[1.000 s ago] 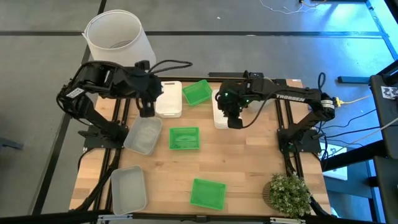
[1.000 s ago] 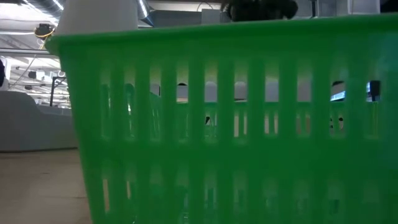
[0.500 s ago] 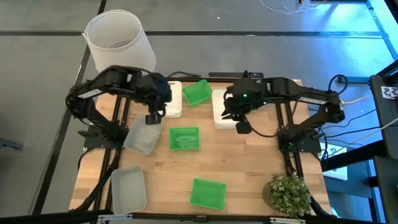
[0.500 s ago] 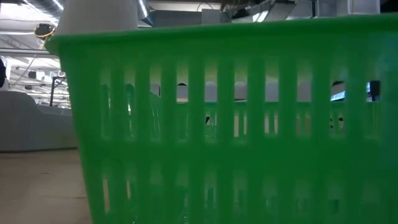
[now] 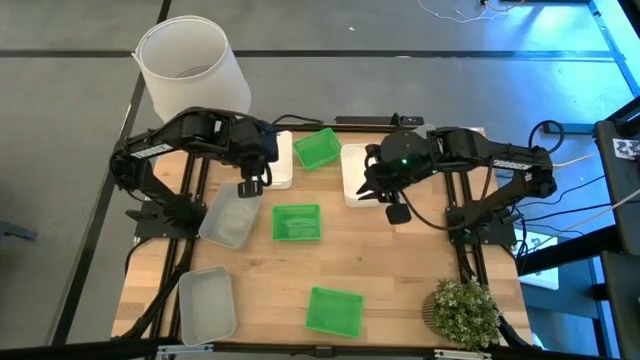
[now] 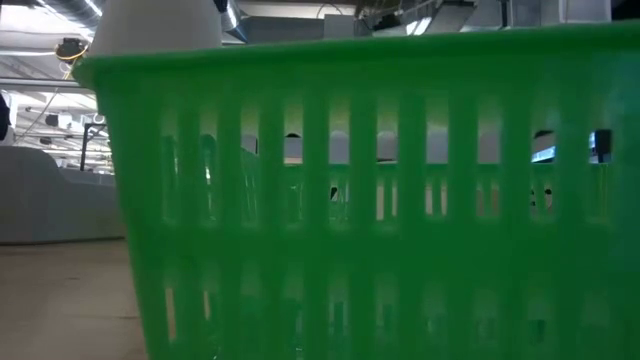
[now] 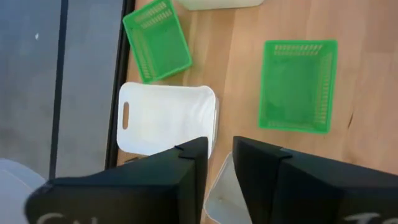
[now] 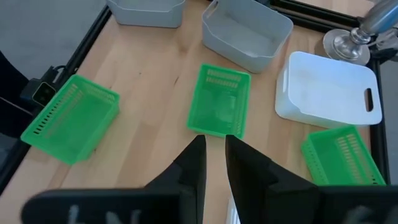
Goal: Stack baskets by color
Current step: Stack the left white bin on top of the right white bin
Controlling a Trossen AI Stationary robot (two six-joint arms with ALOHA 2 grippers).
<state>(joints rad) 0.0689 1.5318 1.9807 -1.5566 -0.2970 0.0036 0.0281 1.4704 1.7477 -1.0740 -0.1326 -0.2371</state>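
From above we see the whole table (image 5: 400,270): a white basket (image 5: 277,160) and a green basket (image 5: 318,148) at the far edge, a second white basket (image 5: 352,172) partly under the right arm, a green basket (image 5: 296,222) at the centre, a green one (image 5: 334,311) near the front, and two grey baskets (image 5: 231,217) (image 5: 207,303) on the left. The lampshade (image 5: 190,62) and plant (image 5: 465,310) show here too.

The left gripper (image 5: 248,188) hangs between the white basket and the nearer grey one; the right gripper (image 5: 396,211) hangs just off the second white basket.

The low view gives us mostly the slatted wall of the front green basket (image 6: 360,200), blocking much of the rest.

The wrist views add what the top view cannot: each pair of fingers (image 7: 186,180) (image 8: 193,168) stands slightly parted with nothing between them. The left wrist looks down on the white basket (image 7: 165,118); the right wrist on the centre green one (image 8: 219,102).
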